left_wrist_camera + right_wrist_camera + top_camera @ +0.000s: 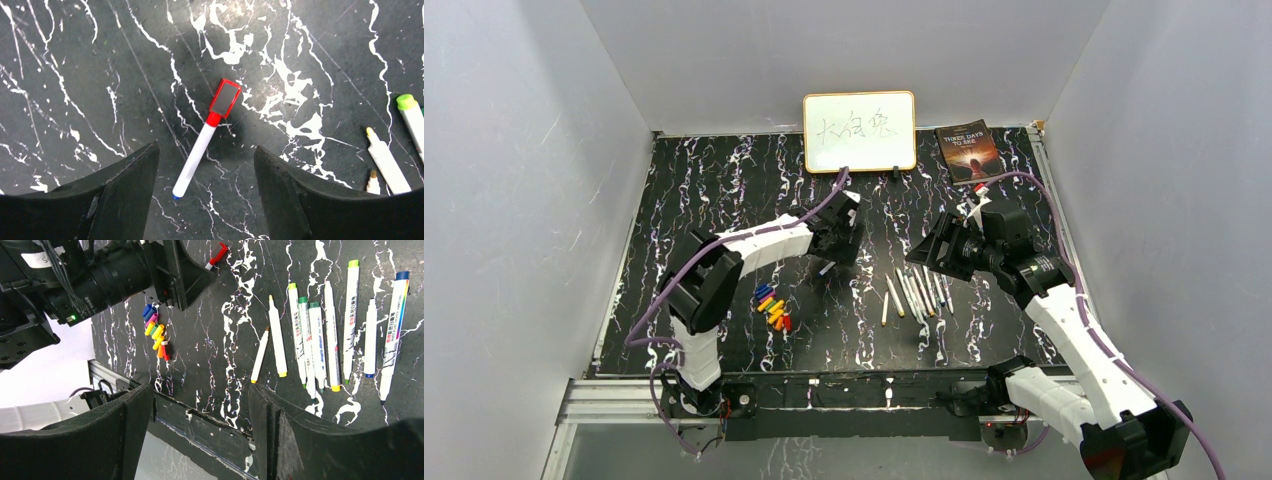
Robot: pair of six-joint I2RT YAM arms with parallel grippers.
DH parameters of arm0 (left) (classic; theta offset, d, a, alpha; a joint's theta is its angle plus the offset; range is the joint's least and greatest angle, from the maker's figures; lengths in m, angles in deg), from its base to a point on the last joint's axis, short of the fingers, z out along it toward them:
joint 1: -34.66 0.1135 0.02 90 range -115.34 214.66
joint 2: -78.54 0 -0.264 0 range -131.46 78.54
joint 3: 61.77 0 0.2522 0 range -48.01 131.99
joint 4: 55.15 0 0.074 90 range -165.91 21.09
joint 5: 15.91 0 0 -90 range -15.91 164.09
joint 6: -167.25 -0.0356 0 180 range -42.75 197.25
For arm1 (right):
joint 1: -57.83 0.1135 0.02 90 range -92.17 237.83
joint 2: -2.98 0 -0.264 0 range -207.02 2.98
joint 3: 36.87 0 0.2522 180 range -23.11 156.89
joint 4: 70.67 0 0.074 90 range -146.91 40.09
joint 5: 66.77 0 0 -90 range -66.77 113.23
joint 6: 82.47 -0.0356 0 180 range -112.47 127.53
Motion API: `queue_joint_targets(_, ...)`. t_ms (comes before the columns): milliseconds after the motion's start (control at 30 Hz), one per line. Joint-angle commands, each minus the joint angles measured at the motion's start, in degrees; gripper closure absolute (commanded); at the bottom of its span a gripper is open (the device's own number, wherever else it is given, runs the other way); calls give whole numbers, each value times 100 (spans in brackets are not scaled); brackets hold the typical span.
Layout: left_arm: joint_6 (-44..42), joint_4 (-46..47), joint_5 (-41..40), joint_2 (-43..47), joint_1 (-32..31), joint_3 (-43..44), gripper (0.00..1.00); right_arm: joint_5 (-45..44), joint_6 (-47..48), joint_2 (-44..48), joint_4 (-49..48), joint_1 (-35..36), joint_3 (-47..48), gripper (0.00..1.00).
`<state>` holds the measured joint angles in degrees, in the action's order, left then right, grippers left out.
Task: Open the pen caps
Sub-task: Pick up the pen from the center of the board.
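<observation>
- Left hand (205,167) is wide open and holds nothing. It hovers over the one capped pen (196,156), which lies flat and slanted between its fingers, about mid-counter (724,180).
- Right hand (200,390) is also open and empty, above the row of uncapped pens (320,340), right of centre toward the near edge.
- Loose caps (156,335) are heaped toward the near-left corner, apart from the pens.
- Red cap (223,100) has a flat rectangular head, wider than the barrel. I judge it the best purchase for pulling.
- Pen looks light, stiff and smooth, so it's likely to roll or slip. I'd pinch the white barrel mid-length with one hand and take the cap with the other.
- Cap is probably friction-fit, so I'd pull straight along the axis without bending.
</observation>
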<state>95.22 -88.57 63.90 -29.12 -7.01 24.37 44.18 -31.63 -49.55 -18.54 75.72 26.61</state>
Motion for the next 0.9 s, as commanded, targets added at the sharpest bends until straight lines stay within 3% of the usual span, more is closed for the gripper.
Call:
queue_joint_targets(0,-157,108,224,-208,38,318,32,37,-4,87,-348,4,-23,33)
queue_joint_targets(200,-356,80,194,-743,56,818,34,21,46,52,-348,-5,-33,33)
queue_joint_targets(300,-501,13,381,-1008,141,1174,48,6,84,-5,-381,-5,-83,33)
queue_joint_targets(433,-443,-56,751,-1096,185,1017,76,-26,165,-122,-404,-22,-57,33)
queue_joint_targets(500,-361,-70,877,-1044,193,869,80,-8,180,-142,-433,-22,-108,33)
queue_joint_targets(667,-190,40,977,-926,194,528,80,21,191,-176,-469,-31,-146,33)
queue_joint_targets(733,-168,17,988,-904,194,484,74,22,192,-180,-477,-31,-146,33)
queue_joint_targets(767,-134,-5,918,-878,194,456,64,26,189,-182,-479,-31,-146,33)
queue_joint_targets(867,-100,-81,844,-834,194,443,55,29,190,-180,-480,-31,-146,33)
